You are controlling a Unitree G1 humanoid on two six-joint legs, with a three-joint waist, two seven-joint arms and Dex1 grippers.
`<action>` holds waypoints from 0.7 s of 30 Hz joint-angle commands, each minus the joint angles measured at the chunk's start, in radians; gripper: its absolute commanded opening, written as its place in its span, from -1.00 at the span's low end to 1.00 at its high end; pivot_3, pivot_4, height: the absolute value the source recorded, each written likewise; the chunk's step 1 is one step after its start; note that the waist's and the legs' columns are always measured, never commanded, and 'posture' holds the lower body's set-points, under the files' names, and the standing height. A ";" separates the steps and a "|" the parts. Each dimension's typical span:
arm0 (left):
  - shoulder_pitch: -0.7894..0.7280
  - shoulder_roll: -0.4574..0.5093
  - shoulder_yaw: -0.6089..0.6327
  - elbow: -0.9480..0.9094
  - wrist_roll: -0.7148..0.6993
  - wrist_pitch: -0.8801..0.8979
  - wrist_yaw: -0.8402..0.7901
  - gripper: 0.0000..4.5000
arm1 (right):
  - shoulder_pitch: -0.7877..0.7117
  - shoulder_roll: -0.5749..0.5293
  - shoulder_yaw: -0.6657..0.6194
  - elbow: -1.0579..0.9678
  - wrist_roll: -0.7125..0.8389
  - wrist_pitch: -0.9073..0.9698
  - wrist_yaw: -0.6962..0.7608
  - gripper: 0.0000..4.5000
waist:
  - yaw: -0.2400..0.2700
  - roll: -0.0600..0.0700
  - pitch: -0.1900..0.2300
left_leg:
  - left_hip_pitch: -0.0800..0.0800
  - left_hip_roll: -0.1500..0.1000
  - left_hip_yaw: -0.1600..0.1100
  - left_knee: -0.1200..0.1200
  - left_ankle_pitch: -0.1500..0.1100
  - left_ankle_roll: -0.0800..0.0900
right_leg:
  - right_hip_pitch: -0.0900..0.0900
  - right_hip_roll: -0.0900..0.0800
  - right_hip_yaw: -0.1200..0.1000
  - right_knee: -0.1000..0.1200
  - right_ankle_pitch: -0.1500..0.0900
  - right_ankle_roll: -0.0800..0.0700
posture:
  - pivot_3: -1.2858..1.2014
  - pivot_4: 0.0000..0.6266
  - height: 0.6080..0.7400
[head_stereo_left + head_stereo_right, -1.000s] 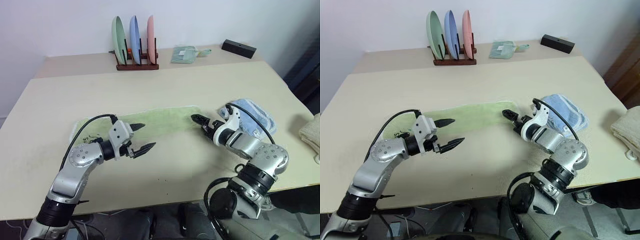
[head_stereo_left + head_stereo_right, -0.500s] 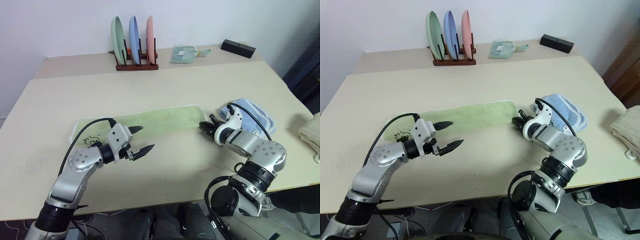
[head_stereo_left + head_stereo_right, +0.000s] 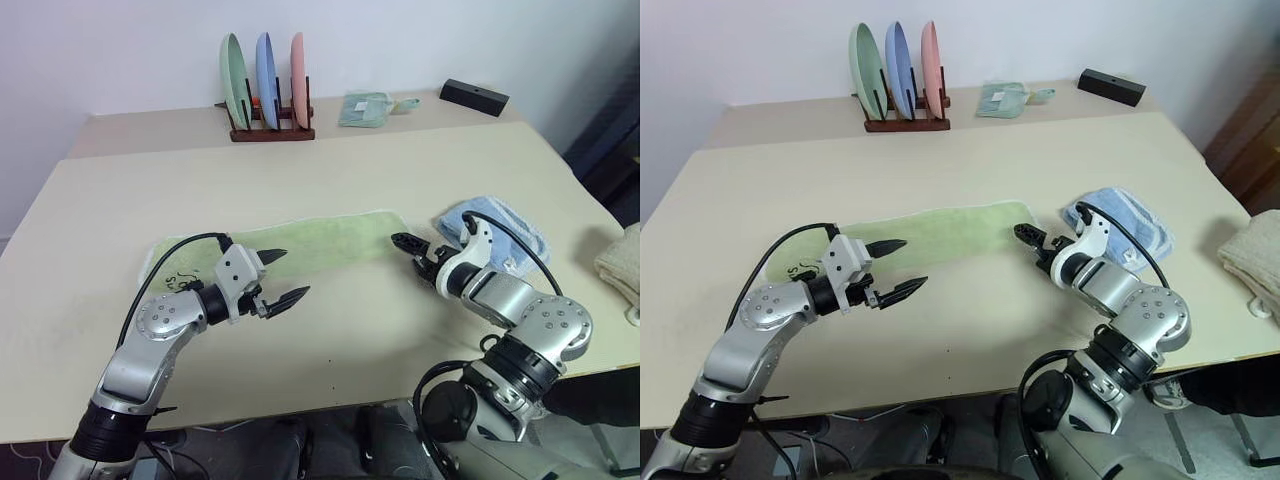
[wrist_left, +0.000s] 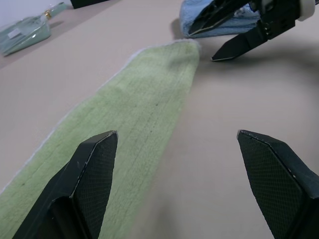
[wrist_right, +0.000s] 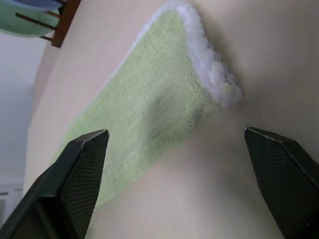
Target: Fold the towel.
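Note:
The towel, light green with white edging, lies flat as a long narrow strip across the middle of the table. A dark embroidered mark sits near its left end. My left gripper hovers open just in front of the strip's left half, with nothing between its fingers. In the left wrist view the towel runs away from those fingers. My right gripper stands open and empty at the towel's right end, beside its white-edged corner.
A light blue towel lies bunched right behind my right wrist. At the back stand a wooden rack of three plates, a small pale teal dustpan and a black box. A beige cloth lies at the right edge.
Half a second ago my right gripper's fingers were open beside the towel's right end; they still stand open. The towel and the left gripper have not moved.

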 commanded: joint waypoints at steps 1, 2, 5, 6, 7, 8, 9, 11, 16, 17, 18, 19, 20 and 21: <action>-0.021 -0.006 0.002 -0.022 -0.001 0.004 0.005 0.75 | -0.030 0.007 0.042 0.131 -0.049 -0.130 -0.011 0.99 | -0.003 0.000 0.000 | 0.001 0.000 0.000 0.000 0.000 0.000 | 0.001 0.000 0.000 0.000 0.000 0.000 | 0.03 -0.52 1.00; -0.022 -0.006 0.002 -0.022 -0.001 0.005 0.006 0.75 | -0.040 0.002 0.049 0.167 -0.053 -0.164 -0.009 0.99 | -0.005 0.000 0.000 | 0.001 0.000 0.000 0.000 0.000 0.000 | 0.001 0.000 0.000 0.000 0.000 0.000 | 0.03 -0.52 1.00; -0.021 -0.008 0.005 -0.025 0.000 0.012 0.014 0.75 | -0.060 -0.029 0.078 0.252 -0.057 -0.241 0.006 0.99 | -0.017 0.000 0.000 | 0.001 0.000 0.000 0.000 0.000 0.000 | 0.001 0.000 0.000 0.000 0.000 0.000 | 0.03 -0.52 1.00; -0.018 -0.008 0.007 -0.027 0.000 0.016 0.018 0.75 | -0.062 -0.039 0.088 0.271 -0.055 -0.260 0.008 0.99 | -0.018 0.000 -0.001 | 0.001 0.000 0.000 0.000 0.000 0.000 | 0.001 0.000 0.000 0.000 0.000 0.000 | 0.03 -0.52 1.00; -0.012 -0.007 0.012 -0.031 -0.002 0.019 0.022 0.75 | -0.064 -0.049 0.094 0.287 -0.051 -0.275 0.008 0.88 | -0.018 0.000 -0.001 | 0.001 0.000 0.000 0.000 0.000 0.000 | 0.001 0.000 0.000 0.000 0.000 0.000 | 0.03 -0.52 1.00; -0.006 -0.005 0.015 -0.035 -0.002 0.021 0.025 0.75 | -0.063 -0.057 0.102 0.297 -0.047 -0.286 0.009 0.76 | -0.017 0.000 -0.001 | 0.001 0.000 0.000 0.000 0.000 0.000 | 0.001 0.000 0.000 0.000 0.000 0.000 | 0.03 -0.52 1.00; -0.003 -0.004 0.017 -0.037 -0.002 0.022 0.027 0.75 | -0.062 -0.063 0.109 0.305 -0.041 -0.295 0.009 0.65 | -0.017 0.000 -0.001 | 0.001 0.000 0.000 0.000 0.000 0.000 | 0.001 0.000 0.000 0.000 0.000 0.000 | 0.03 -0.52 1.00; 0.016 -0.001 0.025 -0.047 -0.004 0.027 0.037 0.75 | -0.054 -0.079 0.128 0.304 -0.031 -0.302 0.013 0.21 | -0.018 0.000 0.000 | 0.001 0.000 0.000 0.000 0.000 0.000 | 0.001 0.000 0.000 0.000 0.000 0.000 | 0.03 -0.52 1.00; 0.050 -0.003 0.043 -0.063 -0.006 0.039 0.067 0.75 | -0.028 -0.103 0.161 0.274 -0.010 -0.313 0.016 -0.93 | -0.018 0.000 0.000 | 0.000 0.000 0.000 -0.001 0.000 0.000 | 0.000 0.000 0.000 0.000 0.000 0.000 | 0.03 -0.52 1.00; 0.055 -0.004 0.047 -0.065 -0.007 0.041 0.072 0.75 | -0.022 -0.111 0.169 0.259 -0.007 -0.318 0.020 -0.97 | -0.015 0.000 0.000 | 0.000 0.000 0.000 -0.001 0.000 0.000 | 0.000 0.000 0.000 0.000 0.000 0.000 | 0.03 -0.52 1.00; 0.059 -0.005 0.050 -0.067 -0.009 0.042 0.076 0.75 | -0.015 -0.122 0.182 0.243 -0.006 -0.323 0.027 -0.97 | -0.013 0.000 0.000 | 0.000 0.000 0.000 -0.001 0.000 0.000 | 0.000 0.000 0.000 -0.001 0.000 0.000 | 0.03 -0.52 1.00; 0.064 -0.005 0.053 -0.069 -0.008 0.043 0.079 0.75 | -0.005 -0.136 0.199 0.222 -0.005 -0.327 0.038 -0.97 | -0.011 0.000 0.000 | 0.000 0.000 0.000 -0.001 0.000 0.000 | 0.000 0.000 0.000 -0.001 0.000 0.000 | 0.03 -0.52 1.00; 0.068 -0.004 0.056 -0.071 -0.008 0.043 0.081 0.75 | 0.005 -0.152 0.214 0.200 -0.003 -0.330 0.050 -0.97 | -0.011 0.000 0.000 | 0.000 0.000 0.000 -0.001 0.000 0.000 | 0.000 0.000 0.000 -0.001 0.000 0.000 | 0.03 -0.52 1.00; 0.072 -0.003 0.061 -0.070 -0.007 0.043 0.083 0.75 | 0.021 -0.180 0.243 0.172 -0.009 -0.338 0.073 -0.97 | -0.011 0.000 0.000 | -0.001 0.000 0.000 -0.001 0.000 0.000 | 0.000 0.000 0.000 -0.001 0.000 0.000 | 0.03 -0.52 1.00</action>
